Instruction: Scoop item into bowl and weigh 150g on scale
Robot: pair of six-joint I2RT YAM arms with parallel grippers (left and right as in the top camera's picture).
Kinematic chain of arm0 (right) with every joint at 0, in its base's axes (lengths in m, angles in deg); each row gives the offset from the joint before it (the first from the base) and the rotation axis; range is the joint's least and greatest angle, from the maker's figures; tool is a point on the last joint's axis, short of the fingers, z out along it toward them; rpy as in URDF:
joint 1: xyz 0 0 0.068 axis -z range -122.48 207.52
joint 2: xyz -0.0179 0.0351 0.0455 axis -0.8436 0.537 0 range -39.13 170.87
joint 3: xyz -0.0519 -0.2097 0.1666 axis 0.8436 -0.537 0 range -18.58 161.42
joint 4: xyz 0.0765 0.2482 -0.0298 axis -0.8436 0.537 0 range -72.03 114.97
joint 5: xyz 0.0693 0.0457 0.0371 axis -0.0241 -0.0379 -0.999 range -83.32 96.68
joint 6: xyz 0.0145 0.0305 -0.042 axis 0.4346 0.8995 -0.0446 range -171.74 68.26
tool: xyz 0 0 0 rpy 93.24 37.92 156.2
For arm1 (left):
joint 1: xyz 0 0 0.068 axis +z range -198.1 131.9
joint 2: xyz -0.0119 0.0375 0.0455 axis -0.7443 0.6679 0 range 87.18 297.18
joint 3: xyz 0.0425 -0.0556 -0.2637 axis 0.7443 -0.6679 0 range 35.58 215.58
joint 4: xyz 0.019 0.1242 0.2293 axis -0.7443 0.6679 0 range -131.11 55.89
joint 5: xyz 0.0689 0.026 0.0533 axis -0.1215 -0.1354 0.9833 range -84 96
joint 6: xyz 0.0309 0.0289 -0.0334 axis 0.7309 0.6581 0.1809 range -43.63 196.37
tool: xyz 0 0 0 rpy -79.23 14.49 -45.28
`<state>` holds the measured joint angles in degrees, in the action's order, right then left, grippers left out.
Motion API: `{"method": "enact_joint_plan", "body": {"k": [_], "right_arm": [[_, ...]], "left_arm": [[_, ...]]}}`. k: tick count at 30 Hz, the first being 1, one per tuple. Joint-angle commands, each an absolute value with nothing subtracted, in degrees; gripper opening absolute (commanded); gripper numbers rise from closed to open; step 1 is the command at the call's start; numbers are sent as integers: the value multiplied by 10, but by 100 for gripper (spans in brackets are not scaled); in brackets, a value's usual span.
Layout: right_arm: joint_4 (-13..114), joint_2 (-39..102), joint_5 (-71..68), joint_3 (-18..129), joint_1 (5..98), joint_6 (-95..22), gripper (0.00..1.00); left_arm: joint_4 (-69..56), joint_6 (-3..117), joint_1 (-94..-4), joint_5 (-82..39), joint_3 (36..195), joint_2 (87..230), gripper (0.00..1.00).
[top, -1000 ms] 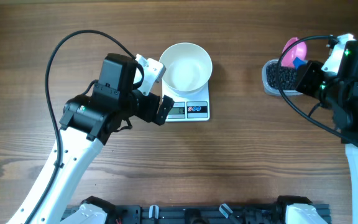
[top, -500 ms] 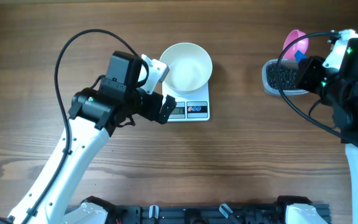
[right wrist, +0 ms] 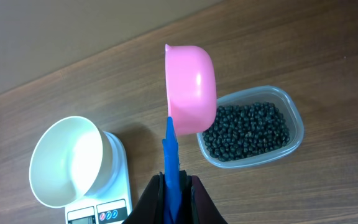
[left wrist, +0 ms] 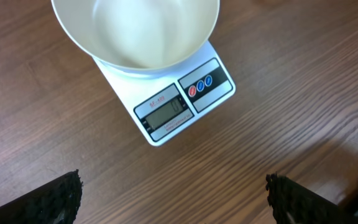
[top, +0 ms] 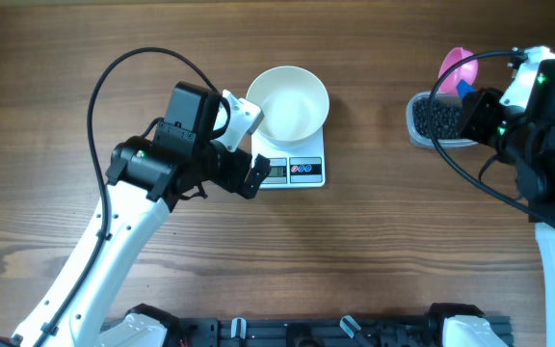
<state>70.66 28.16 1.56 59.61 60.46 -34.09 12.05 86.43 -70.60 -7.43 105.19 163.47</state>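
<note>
Nearest, the right jaws pinched the blue handle [right wrist: 171, 165] of the pink scoop [right wrist: 191, 90], tipped on edge beside the clear tub [right wrist: 294, 118] holding the beans [right wrist: 247, 130]. We judged that a load carried at that tilt would spill onto the surface [right wrist: 278, 37]. Farther off, the bowl [right wrist: 61, 168] sat empty on the scale [right wrist: 118, 180], the left jaws spread beside it, holding nothing.
</note>
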Motion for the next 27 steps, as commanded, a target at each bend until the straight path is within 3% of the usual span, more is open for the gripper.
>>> {"method": "enact_joint_plan", "body": {"k": [1, 27], "right_arm": [[705, 282, 17, 601, 606, -351, 4], [716, 282, 68, 601, 606, -353, 4]], "left_arm": [[105, 876, -709, -84, 1061, 1632, 100], [100, 875, -709, -84, 1061, 1632, 100]]}}
